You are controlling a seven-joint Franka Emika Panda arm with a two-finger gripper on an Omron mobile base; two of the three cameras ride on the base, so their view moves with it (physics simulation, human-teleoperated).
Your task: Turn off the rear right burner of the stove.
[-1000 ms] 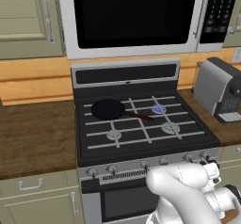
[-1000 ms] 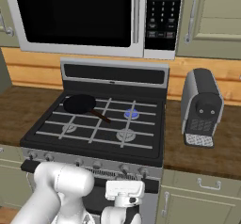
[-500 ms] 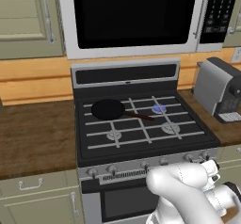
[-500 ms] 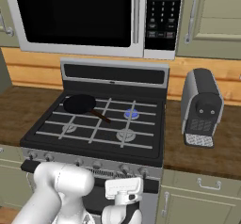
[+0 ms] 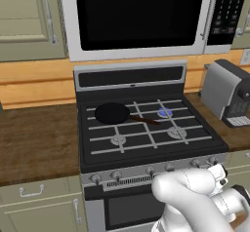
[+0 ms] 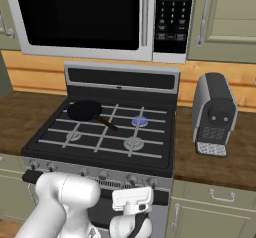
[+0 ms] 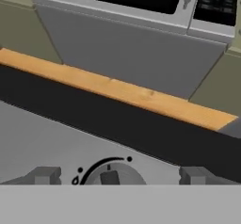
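The rear right burner (image 5: pixel 165 112) (image 6: pixel 139 121) glows blue on the black stove (image 5: pixel 132 76) (image 6: pixel 120 77). My gripper (image 7: pixel 117 177) is open and faces the steel front panel. A round knob (image 7: pixel 109 175) with a black arc mark sits between the two fingertips (image 7: pixel 46 175), with a gap on each side. In the right base view my hand (image 6: pixel 132 200) is low in front of the panel, under the right-hand knobs (image 6: pixel 131 178). Which knob it faces I cannot tell.
A black frying pan (image 5: pixel 112 112) (image 6: pixel 85 110) sits on the rear left grate, its handle pointing toward the middle. A grey coffee machine (image 5: pixel 225 94) (image 6: pixel 214 113) stands on the right wooden counter. A large microwave (image 5: pixel 136 16) hangs above the stove. Cabinet drawers flank the oven.
My hand has edged slightly up toward the front panel. The burner still glows and nothing else has moved.
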